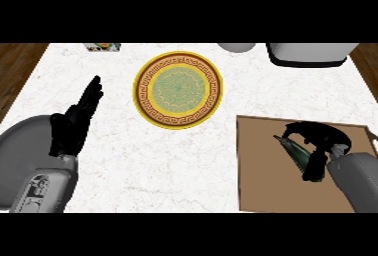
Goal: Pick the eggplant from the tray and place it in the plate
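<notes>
The black right hand [319, 137] is seen over the flat brown rectangular tray [262, 165] at the lower right of the white marble counter [148, 160]. Its fingers are curled into an arch over the dark green, elongated eggplant [294, 150], but fingers and thumb are still apart around the vegetable, so the hand is taken to be not yet grasping it. Much of the eggplant is hidden under the hand; only a slim, tapering dark green length with a paler sheen is shown, angled from upper left to lower right. Whether it is touching the tray surface or raised just above it cannot be told. The eggplant is located within the tray's outline, in its upper middle part.

The round plate [178, 90], yellow-rimmed with a brown patterned band and a pale green ornamented centre, is laid on the counter well apart from the tray, up and to the left.

The black left hand [74, 127] is shown at the left of the counter with its fingers straight and extended, relaxed, with nothing held.
</notes>
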Robot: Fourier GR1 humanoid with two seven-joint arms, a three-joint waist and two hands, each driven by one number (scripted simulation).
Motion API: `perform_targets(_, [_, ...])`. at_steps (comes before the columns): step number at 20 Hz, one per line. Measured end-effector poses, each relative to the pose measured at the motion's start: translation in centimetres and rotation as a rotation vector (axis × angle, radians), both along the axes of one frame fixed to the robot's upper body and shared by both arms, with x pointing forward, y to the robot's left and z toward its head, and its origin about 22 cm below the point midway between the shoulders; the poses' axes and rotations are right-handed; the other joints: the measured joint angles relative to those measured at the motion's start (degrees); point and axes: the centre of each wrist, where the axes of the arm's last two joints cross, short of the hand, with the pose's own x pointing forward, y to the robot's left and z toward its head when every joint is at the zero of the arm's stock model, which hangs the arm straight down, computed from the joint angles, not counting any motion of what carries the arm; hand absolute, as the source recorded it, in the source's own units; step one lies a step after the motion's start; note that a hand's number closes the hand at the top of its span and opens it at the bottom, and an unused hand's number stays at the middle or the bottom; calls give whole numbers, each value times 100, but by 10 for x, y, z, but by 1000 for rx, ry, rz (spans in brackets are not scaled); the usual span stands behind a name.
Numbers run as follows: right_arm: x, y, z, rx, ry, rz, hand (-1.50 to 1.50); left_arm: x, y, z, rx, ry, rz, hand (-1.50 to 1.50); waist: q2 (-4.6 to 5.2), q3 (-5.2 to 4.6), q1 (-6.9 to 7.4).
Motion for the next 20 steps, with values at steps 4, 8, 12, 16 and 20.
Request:
perform_targets(4, [6, 0, -4, -5, -43, 6, 150, 6, -1, -1, 1, -1, 0, 0, -4, -11, -3])
perform_targets(8, [0, -4, -7, 13, -86, 15, 150, 3, -5, 0, 0, 1, 7, 0, -6, -3, -8])
perform_targets(12, [-1, 6, -7, 7, -190, -81, 150, 0, -1, 2, -3, -1, 5, 0, 8, 13, -35])
perform_targets(16, [-7, 24, -5, -27, -375, -262, 150, 0, 2, 2, -3, 6, 16, 0, 4, 22, -108])
perform_targets(20, [-11, 48, 15, -12, -630, -348, 150, -3, 6, -3, -3, 16, 16, 0, -4, 25, -134])
